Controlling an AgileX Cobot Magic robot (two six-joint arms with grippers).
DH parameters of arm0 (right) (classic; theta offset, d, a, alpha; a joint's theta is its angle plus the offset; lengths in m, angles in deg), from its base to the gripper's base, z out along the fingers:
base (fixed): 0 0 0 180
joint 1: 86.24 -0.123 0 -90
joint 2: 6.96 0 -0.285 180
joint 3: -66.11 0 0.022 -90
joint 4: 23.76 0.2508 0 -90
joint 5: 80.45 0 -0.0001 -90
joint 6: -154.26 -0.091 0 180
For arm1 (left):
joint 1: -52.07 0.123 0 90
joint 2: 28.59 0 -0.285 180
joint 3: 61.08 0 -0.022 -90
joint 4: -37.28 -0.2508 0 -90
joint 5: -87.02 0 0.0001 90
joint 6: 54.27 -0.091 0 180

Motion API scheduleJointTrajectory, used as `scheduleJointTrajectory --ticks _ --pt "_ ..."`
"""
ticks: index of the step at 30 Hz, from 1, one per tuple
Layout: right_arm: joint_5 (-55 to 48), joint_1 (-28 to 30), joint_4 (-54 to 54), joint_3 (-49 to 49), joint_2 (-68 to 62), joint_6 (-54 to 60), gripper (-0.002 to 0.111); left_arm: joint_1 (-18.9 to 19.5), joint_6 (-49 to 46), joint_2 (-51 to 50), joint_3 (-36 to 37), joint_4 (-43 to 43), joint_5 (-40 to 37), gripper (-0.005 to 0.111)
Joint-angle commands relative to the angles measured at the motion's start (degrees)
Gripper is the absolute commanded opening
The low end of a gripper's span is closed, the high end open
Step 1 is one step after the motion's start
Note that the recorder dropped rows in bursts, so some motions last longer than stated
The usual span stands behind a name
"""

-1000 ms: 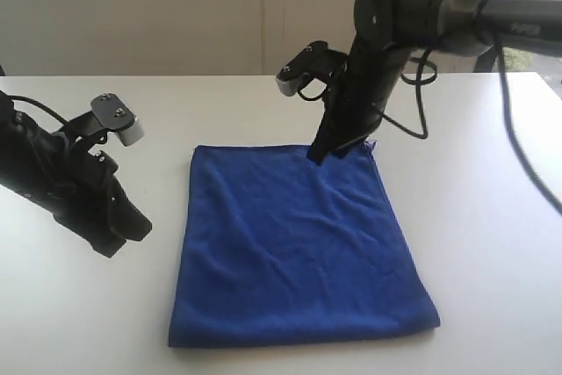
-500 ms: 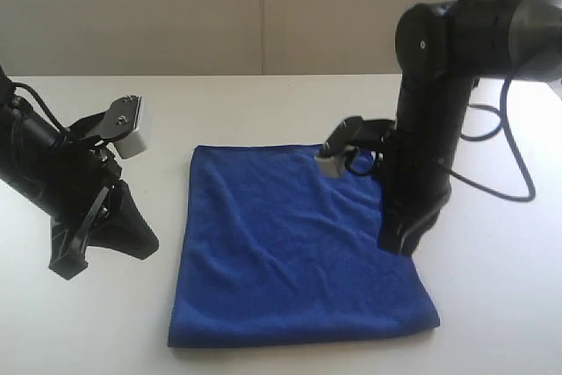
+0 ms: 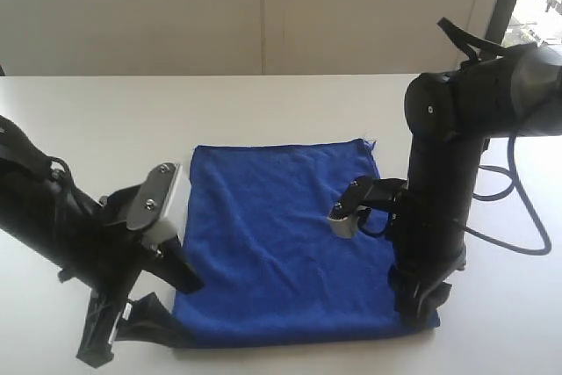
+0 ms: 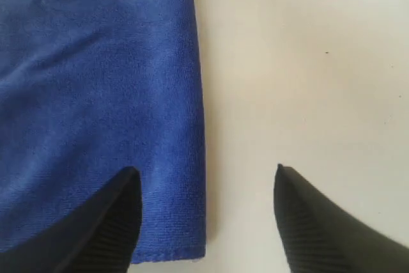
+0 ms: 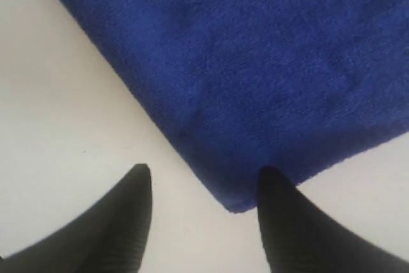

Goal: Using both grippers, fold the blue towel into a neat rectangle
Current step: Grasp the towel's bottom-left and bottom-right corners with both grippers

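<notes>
Exterior view: the towel (image 3: 281, 234) is lying flat on the white tabletop (image 3: 263, 103). The left fingers (image 3: 95, 340) are reaching down at its near left corner, and the right fingers (image 3: 420, 300) are reaching down at its near right corner.

Left wrist view: the left fingers (image 4: 105, 228) are standing wide apart, gripping nothing. One is sitting over the towel (image 4: 96, 81) and the other over bare tabletop (image 4: 307, 62), with the towel's edge running between them.

Right wrist view: the right fingers (image 5: 287, 228) are likewise spreading wide and holding nothing, with the corner of the towel (image 5: 255, 49) lying between them on the tabletop (image 5: 64, 126).
</notes>
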Motion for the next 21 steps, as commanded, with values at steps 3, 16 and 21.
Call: scheduleJointTrajectory --ticks 3,16,21 --pt "-1.09 0.51 1.96 0.26 0.63 7.15 0.05 -5.65 11.87 -0.89 0.52 -7.08 4.41 0.065" --pt "-5.07 0.51 6.27 0.94 2.1 10.33 0.05 -6.45 17.5 -5.79 0.52 -12.5 8.36 0.064" --pt "-5.07 0.51 6.27 0.94 2.1 10.33 0.05 -6.45 17.5 -5.79 0.52 -12.5 9.91 0.063"
